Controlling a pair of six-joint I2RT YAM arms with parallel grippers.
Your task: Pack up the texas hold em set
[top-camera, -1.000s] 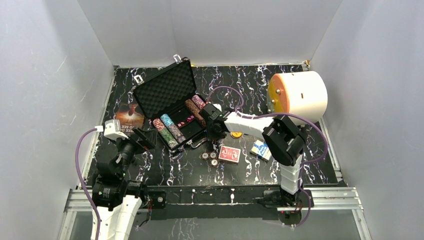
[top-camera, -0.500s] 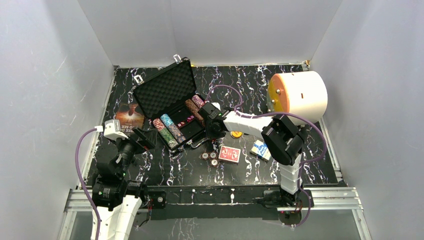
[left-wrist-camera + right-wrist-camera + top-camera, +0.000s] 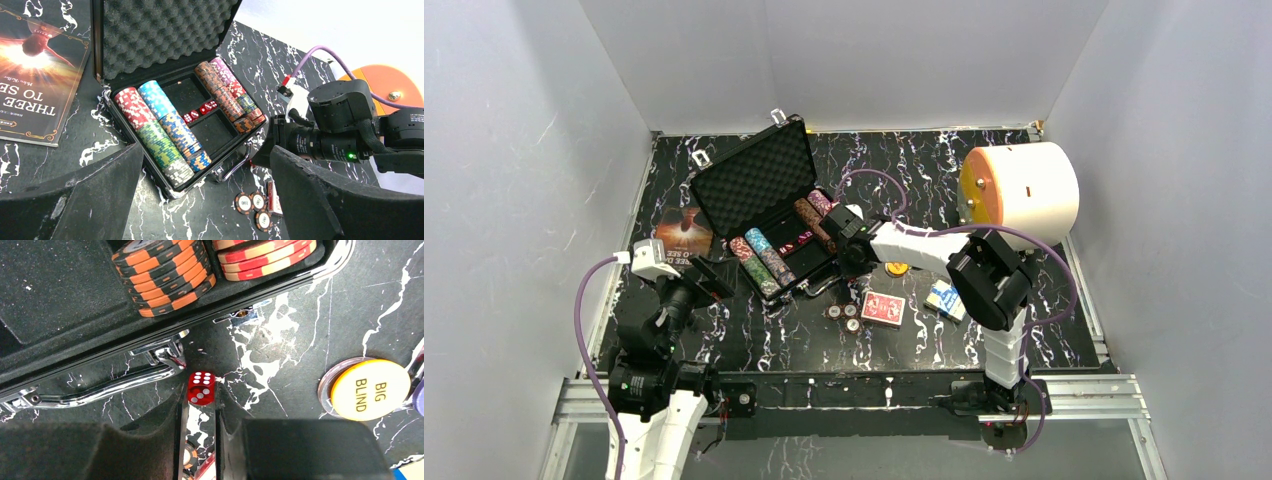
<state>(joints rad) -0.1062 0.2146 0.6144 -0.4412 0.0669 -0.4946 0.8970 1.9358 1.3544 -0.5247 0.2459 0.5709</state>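
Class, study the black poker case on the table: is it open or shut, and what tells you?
Open. The case has its foam-lined lid standing raised, and the chip rows and red dice show inside.

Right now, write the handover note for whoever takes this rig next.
Left pincer: open, empty, hovering to the left of the case.
Right pincer: shut on a red die just outside the case.
Done: chip rows and some red dice sit in the open case.
Left: that die, three loose chips, red deck, blue deck and Big Blind button, all on the table; then close the lid.
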